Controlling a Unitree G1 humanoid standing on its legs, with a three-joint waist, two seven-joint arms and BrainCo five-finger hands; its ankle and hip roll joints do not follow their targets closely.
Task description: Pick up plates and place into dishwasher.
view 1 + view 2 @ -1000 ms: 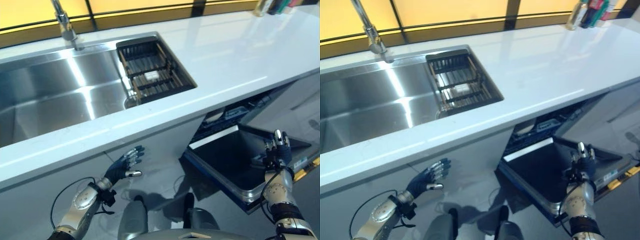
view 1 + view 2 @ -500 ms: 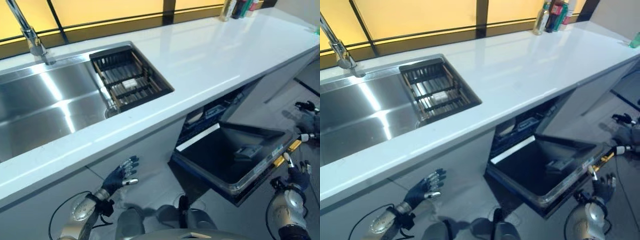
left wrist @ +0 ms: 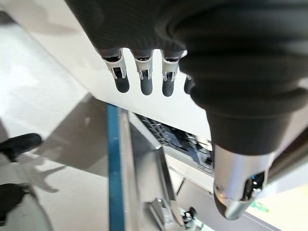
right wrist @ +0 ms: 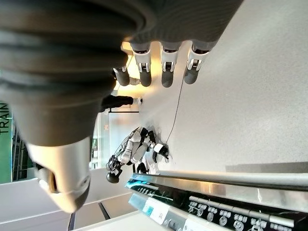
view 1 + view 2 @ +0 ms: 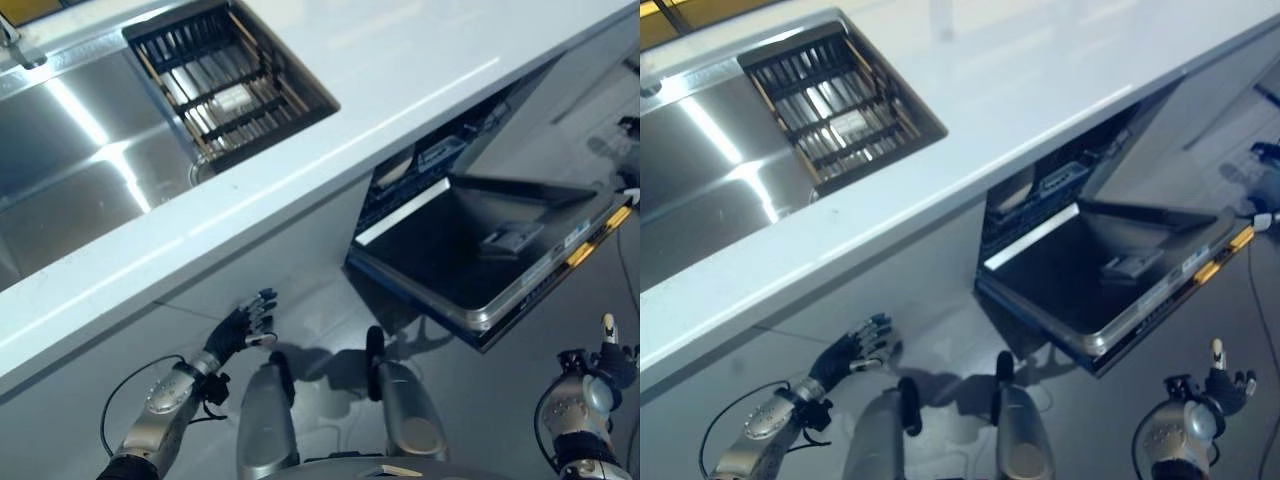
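The dishwasher [image 5: 420,165] sits under the white counter [image 5: 400,70], and its door [image 5: 470,260] is folded down flat, dark inside, with part of a rack showing behind it. My left hand [image 5: 240,328] hangs low in front of the cabinet, left of the door, its fingers [image 3: 142,79] straight and holding nothing. My right hand [image 5: 605,360] is low at the right, below and past the door's front edge, its fingers [image 4: 166,67] relaxed and empty. A dark drain rack [image 5: 225,85] in the steel sink [image 5: 70,180] holds a small white item [image 5: 232,97].
The lowered door juts out over the grey floor at knee height, and its control strip [image 4: 216,211] shows close to my right hand. Another robot [image 4: 139,149] stands far off on the floor to the right.
The camera has tilted down and shifted. My right hand has dropped from the door's front edge to below and beyond it. The left hand has hardly moved.
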